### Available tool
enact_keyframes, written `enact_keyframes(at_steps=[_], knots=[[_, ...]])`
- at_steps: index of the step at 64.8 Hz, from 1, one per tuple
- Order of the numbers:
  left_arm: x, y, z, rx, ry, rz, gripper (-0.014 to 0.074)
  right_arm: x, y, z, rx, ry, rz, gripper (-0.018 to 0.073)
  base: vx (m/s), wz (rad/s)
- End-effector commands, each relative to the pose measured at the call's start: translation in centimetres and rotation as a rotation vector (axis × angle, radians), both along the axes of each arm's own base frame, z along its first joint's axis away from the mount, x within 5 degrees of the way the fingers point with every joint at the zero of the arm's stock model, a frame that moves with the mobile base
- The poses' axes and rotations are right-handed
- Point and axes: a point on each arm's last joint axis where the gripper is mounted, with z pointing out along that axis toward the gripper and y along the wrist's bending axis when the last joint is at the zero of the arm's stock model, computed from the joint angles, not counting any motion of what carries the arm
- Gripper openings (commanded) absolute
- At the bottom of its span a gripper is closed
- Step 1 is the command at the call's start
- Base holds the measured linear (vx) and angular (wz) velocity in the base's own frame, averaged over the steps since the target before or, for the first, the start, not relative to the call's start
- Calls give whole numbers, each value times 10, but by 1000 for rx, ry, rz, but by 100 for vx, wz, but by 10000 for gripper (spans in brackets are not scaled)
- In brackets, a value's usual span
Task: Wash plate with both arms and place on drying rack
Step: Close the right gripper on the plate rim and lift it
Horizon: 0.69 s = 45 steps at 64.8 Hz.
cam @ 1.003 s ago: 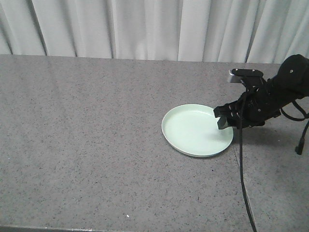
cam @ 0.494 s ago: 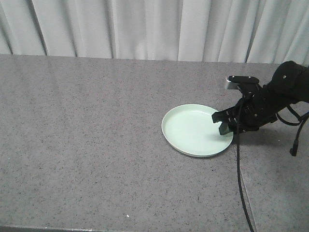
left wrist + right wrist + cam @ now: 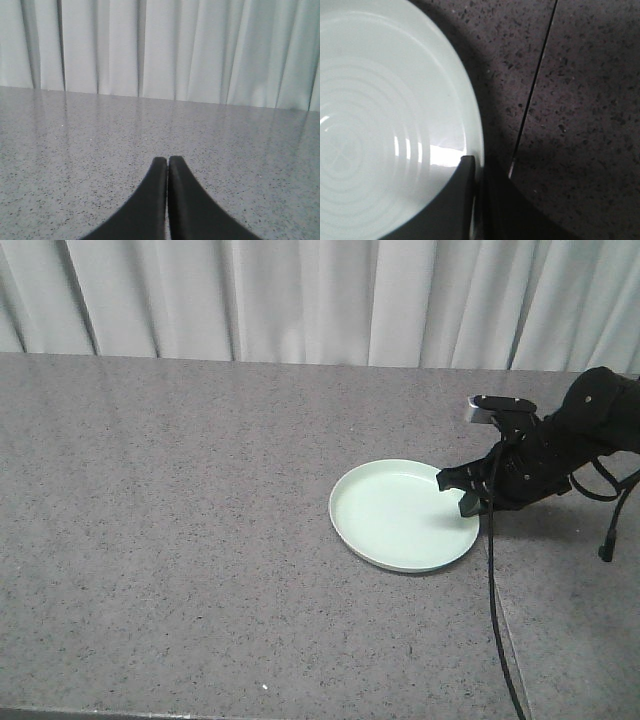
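One plate (image 3: 395, 515), now slightly leftward (right pincer (image 3: 459, 493) astride its rim)

Left claw (image 3: 167, 165) pressed closed — right claw (image 3: 465, 492) low, pinching plate (image 3: 400, 515) rim.

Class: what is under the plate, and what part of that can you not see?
The plate rests on the speckled grey counter, which shows around it. The patch directly beneath is covered, so anything there cannot be seen.
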Motion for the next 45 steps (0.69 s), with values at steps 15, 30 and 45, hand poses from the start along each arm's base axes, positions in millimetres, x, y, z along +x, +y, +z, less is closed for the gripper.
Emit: enact_keyframes(at_steps=[15,30,45], knots=[[-3,0,16,-5,-112,-2,-6,-11,0,62,32,-163,-13,-8,0,0],[-3,0,16,-5,-112,-2,-6,-38,7,101,118,-158,17,-8,0,0],[-3,0,16,-5,-112,-2,-6,-72,13,125,207,-198,43,-8,0,0]])
